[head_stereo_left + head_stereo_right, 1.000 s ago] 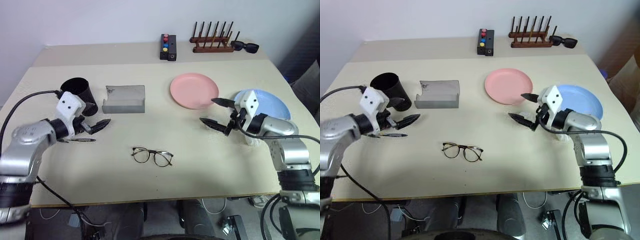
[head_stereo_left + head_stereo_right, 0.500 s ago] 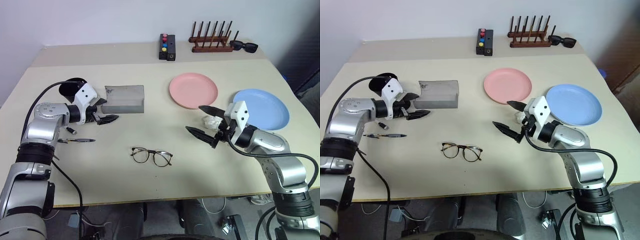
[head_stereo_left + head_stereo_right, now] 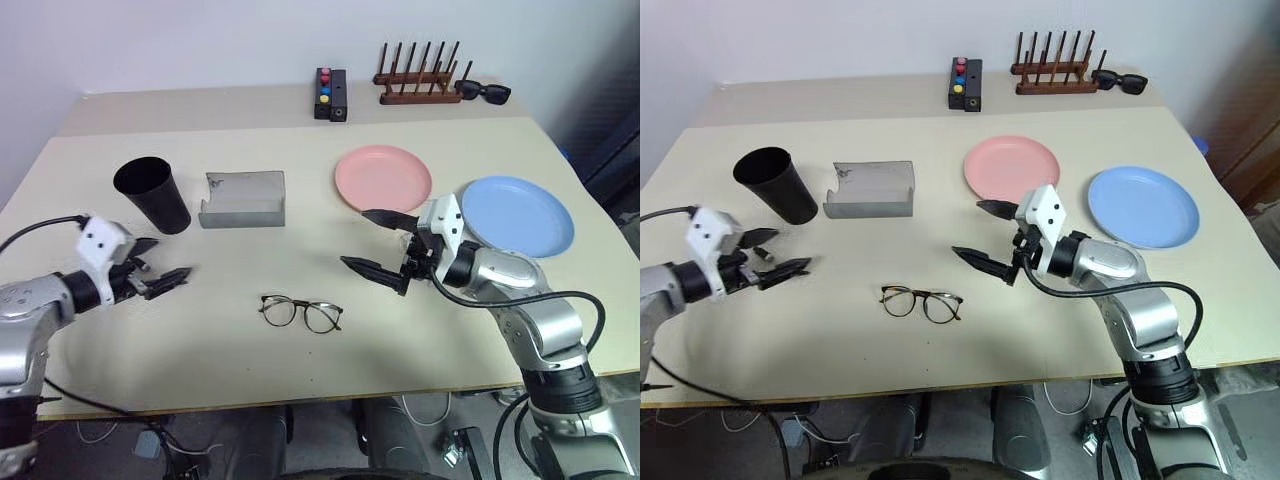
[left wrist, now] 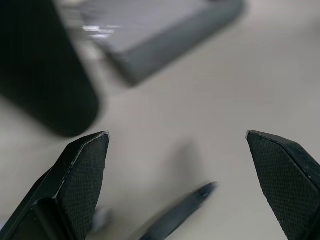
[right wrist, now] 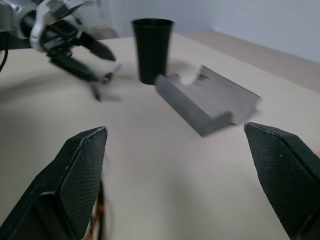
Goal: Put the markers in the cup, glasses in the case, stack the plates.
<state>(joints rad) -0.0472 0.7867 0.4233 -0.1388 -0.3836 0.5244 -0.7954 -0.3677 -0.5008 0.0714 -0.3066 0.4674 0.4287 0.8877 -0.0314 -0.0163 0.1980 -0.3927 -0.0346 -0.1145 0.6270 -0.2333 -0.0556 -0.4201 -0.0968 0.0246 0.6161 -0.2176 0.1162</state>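
Both hands have shifted since a second ago: the left hand (image 3: 158, 272) has pulled back from the cup (image 3: 152, 193) toward the bench's (image 3: 300, 370) near left edge, and the right hand (image 3: 377, 243) has swung inward off the blue plate (image 3: 517, 214). Each hangs empty, fingers spread wide. Wire-rimmed glasses (image 3: 300, 312) lie folded open between them, nearer the front. A dark marker (image 4: 175, 215) lies under the left hand. Beyond stand the open grey case (image 3: 243, 199) and pink plate (image 3: 383, 178).

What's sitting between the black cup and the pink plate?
The open grey case lies between the cup and the pink plate, nearer the cup, seen in both eye views.
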